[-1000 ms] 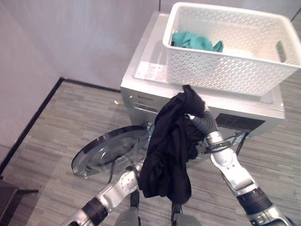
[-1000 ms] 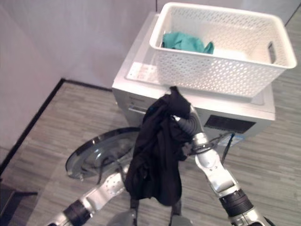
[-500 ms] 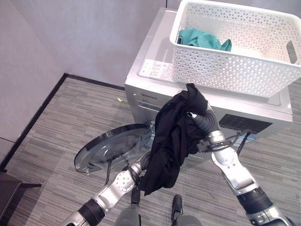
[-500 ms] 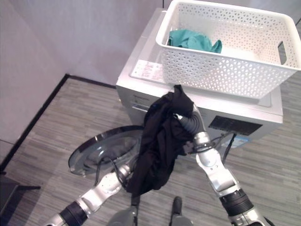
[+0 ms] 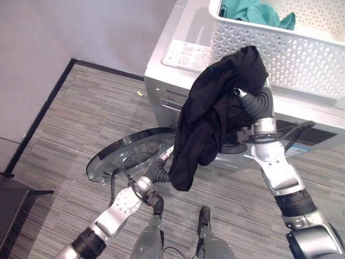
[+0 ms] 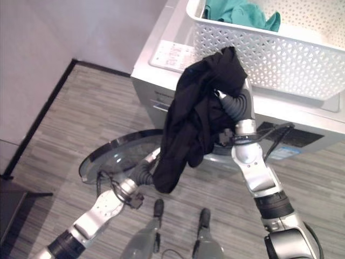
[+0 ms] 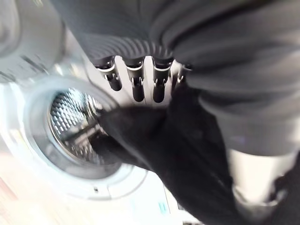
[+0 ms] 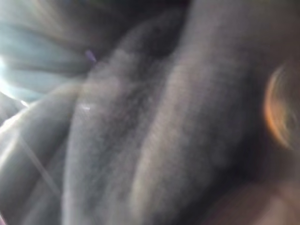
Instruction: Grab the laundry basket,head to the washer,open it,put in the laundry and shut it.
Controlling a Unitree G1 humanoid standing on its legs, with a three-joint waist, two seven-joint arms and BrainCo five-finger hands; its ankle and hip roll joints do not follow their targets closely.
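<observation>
Seen from above: black garment (image 5: 215,116) draped over the right hand (image 6: 226,100), held up before the silver washer (image 5: 178,81), finger state impossible to tell under the cloth. Left hand (image 7: 136,79) beside the hanging hem, fingers straight, aimed at the open drum (image 7: 77,126). Round door (image 5: 129,159) swung wide and low. White basket (image 6: 259,59) atop the washer, teal cloth (image 6: 237,12) inside. Risks, likely: hem snagging on the door, slipping to the floor, or catching in the seal.
</observation>
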